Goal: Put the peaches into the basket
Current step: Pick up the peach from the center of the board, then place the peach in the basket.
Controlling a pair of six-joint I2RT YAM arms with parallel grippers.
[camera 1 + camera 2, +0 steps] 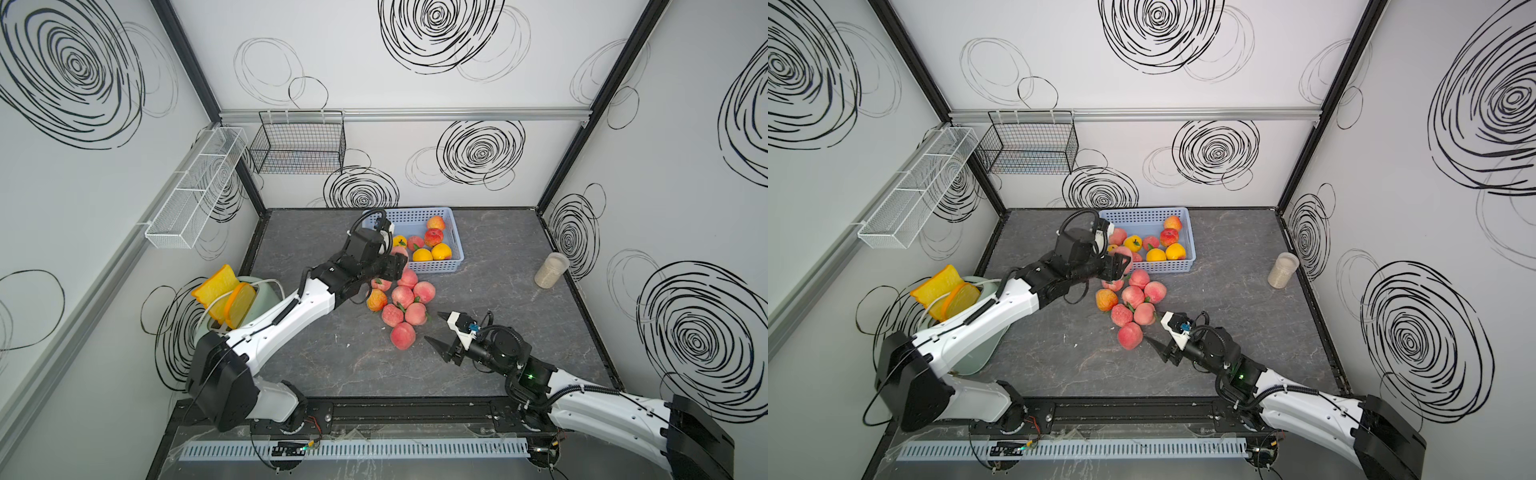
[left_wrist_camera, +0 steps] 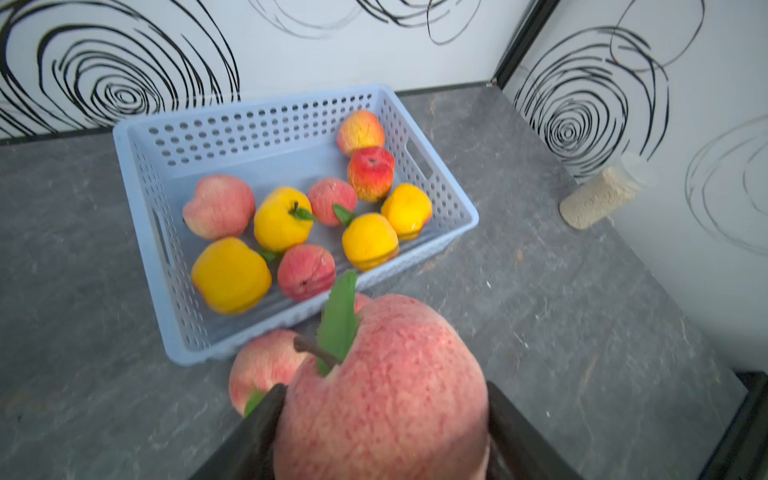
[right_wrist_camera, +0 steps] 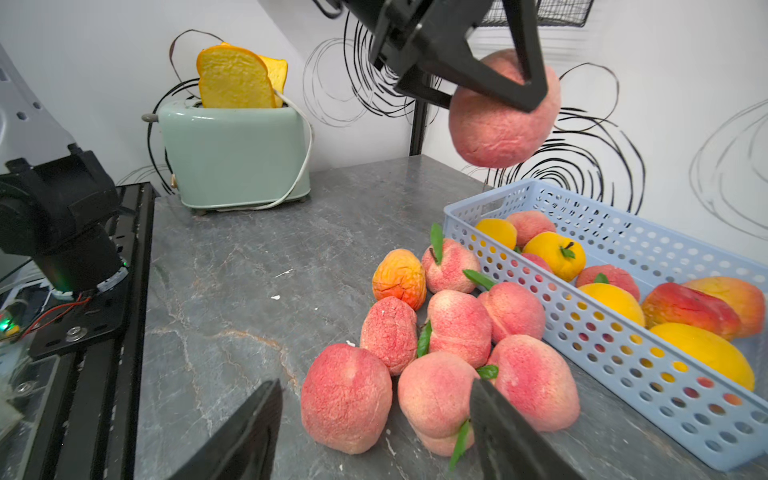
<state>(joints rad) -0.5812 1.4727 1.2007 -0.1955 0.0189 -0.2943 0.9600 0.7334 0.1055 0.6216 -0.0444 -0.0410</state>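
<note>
Right wrist view gives the clearest look at the grip: the left tool (image 3: 490,95) is clamped on one pink peach (image 3: 498,129), its two dark fingers pressing on opposite sides of the fruit's widest part. That peach hangs clear of the bench (image 3: 249,270), close to the near corner of the blue basket (image 3: 623,208); I cannot tell whether it is already over the rim. The right tool (image 1: 434,327) stands open and empty, low beside the loose peaches (image 1: 403,297), touching none that I can see.

Eight fruits lie bunched on the bench just outside the basket wall, several touching. Nine more sit inside, seen from the left wrist.

These look like light toy fruit with a matte, slightly rough skin, so the fingers should hold without much squeeze. The skin looks cracked on the orange one (image 3: 399,276), which suggests a brittle coat over a soft body; hard pinching may mark it. Being round, a nudged one will likely roll and push its neighbours. The best hold is across the middle, as on the carried one. The green leaf (image 2: 338,316) and stem look flimsy and are poor places to grab.
</note>
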